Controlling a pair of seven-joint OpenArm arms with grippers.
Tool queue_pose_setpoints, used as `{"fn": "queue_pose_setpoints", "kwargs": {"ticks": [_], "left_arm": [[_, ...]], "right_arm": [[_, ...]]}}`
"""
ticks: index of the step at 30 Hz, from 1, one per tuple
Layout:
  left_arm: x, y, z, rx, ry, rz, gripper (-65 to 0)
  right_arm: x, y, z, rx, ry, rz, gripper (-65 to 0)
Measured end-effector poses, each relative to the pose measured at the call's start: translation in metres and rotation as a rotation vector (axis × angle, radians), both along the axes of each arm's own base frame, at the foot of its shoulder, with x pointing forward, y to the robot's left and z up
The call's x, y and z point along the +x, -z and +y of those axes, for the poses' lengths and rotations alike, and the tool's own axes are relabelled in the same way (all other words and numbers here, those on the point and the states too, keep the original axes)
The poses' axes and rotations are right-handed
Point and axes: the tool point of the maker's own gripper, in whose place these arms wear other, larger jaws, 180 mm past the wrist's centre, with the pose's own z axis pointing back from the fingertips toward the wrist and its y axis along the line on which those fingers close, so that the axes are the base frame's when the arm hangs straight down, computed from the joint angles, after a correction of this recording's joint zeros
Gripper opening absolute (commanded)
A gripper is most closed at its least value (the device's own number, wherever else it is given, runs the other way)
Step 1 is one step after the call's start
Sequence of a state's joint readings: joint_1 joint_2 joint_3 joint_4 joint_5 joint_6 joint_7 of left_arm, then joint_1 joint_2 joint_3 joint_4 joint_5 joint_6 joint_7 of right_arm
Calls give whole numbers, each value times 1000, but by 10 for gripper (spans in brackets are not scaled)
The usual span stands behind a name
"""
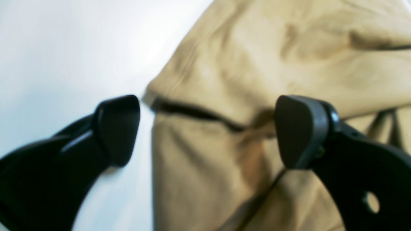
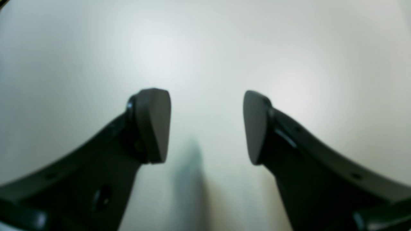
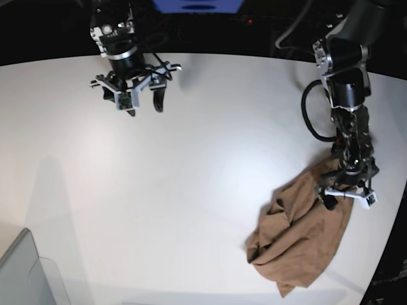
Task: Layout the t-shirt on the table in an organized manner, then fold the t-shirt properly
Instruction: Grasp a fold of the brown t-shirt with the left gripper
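Note:
The tan-brown t-shirt [image 3: 299, 238] lies crumpled in a heap near the front right edge of the white table [image 3: 203, 159]. My left gripper [image 3: 346, 197] hangs over the heap's upper right part, jaws open. In the left wrist view the open left gripper [image 1: 207, 131] straddles a folded edge of the t-shirt [image 1: 257, 64], holding nothing. My right gripper [image 3: 141, 101] is far off at the back left, open and empty. In the right wrist view the right gripper [image 2: 207, 126] shows only bare table [image 2: 205, 48] below. The white neck tag is hidden.
A grey translucent bin corner [image 3: 28, 276] stands at the front left. The table's curved edge [image 3: 381, 260] runs close behind the shirt on the right. A black cable [image 3: 310, 117] loops beside the left arm.

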State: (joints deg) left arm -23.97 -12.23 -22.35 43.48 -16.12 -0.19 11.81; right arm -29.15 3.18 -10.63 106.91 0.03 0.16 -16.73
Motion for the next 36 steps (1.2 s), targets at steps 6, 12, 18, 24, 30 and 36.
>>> {"fn": "queue_pose_setpoints", "kwargs": {"ticks": [6,12,18,24,30,36], "left_arm": [[7,3,-3,-22,-2,13,0],[10,0,-5,-25,-1,6,-82],[13,-2,-6,-27,0,2,-418],[19,-12,-3,-28,-9,-24,-628],[27,-45,3,12,-6,-98,-647],[15,-75,6,79,9,-179,-647]], "right_arm": [[-2,1,0,0,0,5,-281],[-2,1,0,0,0,4,-281],[-2,1,0,0,0,5,-281],[-2,1,0,0,0,4,-281],[-6,18,-1,-8,0,47,-281],[-5,21,1,-7,-5,50,-281]]}}
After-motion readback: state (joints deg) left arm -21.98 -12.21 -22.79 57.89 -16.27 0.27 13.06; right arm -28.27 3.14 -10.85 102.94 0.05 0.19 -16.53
